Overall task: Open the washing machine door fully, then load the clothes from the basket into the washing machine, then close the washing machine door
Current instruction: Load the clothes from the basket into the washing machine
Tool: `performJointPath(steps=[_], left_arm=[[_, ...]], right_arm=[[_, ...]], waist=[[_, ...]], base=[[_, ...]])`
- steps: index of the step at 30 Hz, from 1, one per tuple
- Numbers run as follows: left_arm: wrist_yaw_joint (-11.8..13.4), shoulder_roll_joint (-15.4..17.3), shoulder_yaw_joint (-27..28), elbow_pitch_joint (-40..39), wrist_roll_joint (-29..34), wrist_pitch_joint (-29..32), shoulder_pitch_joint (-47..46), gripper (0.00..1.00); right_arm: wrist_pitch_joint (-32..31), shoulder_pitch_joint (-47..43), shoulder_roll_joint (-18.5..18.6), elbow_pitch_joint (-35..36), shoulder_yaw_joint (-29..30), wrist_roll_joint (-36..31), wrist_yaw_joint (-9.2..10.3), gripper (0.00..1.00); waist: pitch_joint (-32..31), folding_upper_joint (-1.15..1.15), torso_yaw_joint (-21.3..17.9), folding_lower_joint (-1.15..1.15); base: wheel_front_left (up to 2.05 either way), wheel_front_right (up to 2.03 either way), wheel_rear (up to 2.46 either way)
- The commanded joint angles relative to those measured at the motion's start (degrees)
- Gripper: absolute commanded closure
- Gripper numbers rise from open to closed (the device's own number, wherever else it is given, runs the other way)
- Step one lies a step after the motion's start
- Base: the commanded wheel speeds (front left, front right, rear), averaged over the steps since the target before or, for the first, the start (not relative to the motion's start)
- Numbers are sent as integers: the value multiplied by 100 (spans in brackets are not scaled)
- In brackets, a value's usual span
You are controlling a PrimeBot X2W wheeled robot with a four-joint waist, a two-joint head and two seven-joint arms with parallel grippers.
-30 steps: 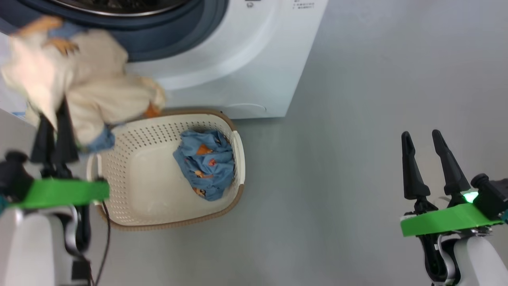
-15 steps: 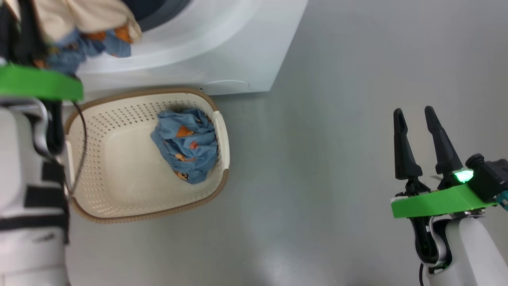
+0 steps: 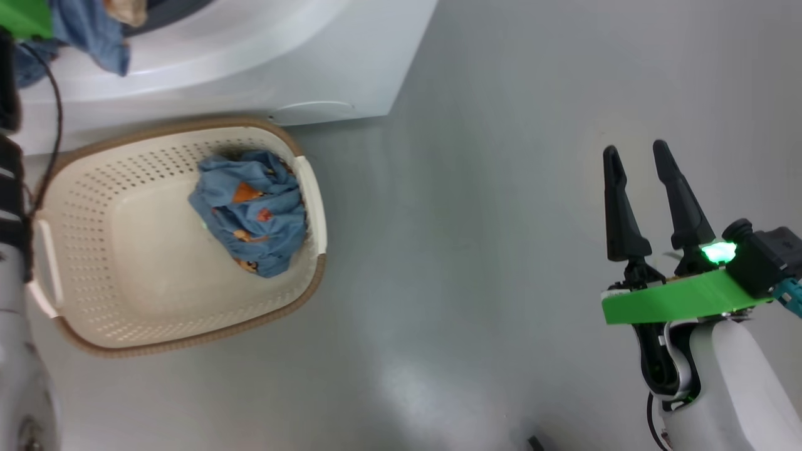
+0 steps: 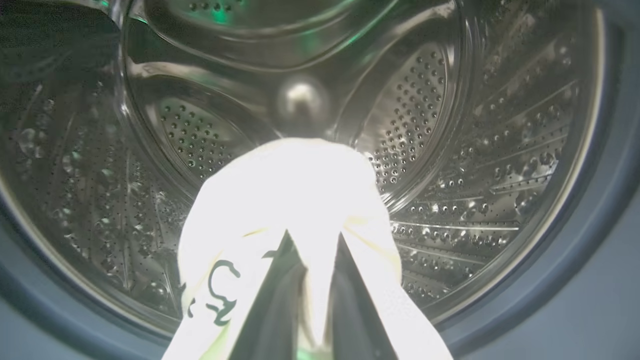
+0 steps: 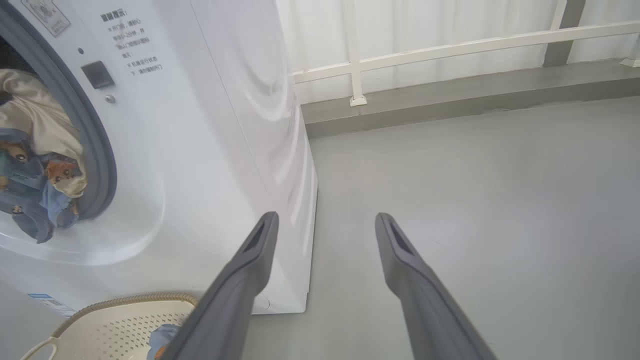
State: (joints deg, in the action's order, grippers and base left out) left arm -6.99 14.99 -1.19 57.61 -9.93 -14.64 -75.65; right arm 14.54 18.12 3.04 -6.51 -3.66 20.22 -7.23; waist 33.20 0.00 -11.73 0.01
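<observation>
My left gripper (image 4: 312,239) is shut on the cream garment (image 4: 290,190), holding it at the mouth of the washing machine's steel drum (image 4: 450,125). The right wrist view shows this garment (image 5: 42,150), cream with blue and orange parts, hanging over the grey-blue ring. A blue garment with orange prints (image 3: 250,213) lies bunched in the cream basket (image 3: 138,269), which stands on the floor in front of the washing machine (image 3: 250,62). My right gripper (image 3: 636,150) is open with nothing in it, well to the right over bare floor. The washing machine door is out of view.
Grey floor (image 3: 470,250) stretches to the right of the machine and basket. A white railing (image 5: 425,50) on a raised kerb (image 5: 450,105) runs behind the machine. My left forearm (image 3: 12,313) stands along the basket's left side.
The left gripper has carried the cream garment from above the basket into the drum mouth. The head camera has shifted, sliding the basket and machine left in the picture. The right gripper stays open.
</observation>
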Motion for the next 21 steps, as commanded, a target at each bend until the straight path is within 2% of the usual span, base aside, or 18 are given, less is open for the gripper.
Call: performJointPath(steps=[1,6,9,21], left_arm=[[51,296,27,-9,65,-30,-152,100],[127,455,-65,500,165,-33,-614,100],[172,523,-6,440,124,-34,-840,100],[157,704,322,-1010,127,-35,-655,100]], right_arm=[[46,15,-9,129,-140,41,-25,0],[46,64,-14,146,-268,205,-25,0],[46,80,-14,148,-297,277,-25,0],[46,48,-15,169,-376,400,-25,0]], waist=[[117,0,-141,0],[242,0,-340,0],[309,0,-437,0],[372,0,-658,0]], base=[[0,0,0],[0,0,0],[0,0,0],[0,0,0]])
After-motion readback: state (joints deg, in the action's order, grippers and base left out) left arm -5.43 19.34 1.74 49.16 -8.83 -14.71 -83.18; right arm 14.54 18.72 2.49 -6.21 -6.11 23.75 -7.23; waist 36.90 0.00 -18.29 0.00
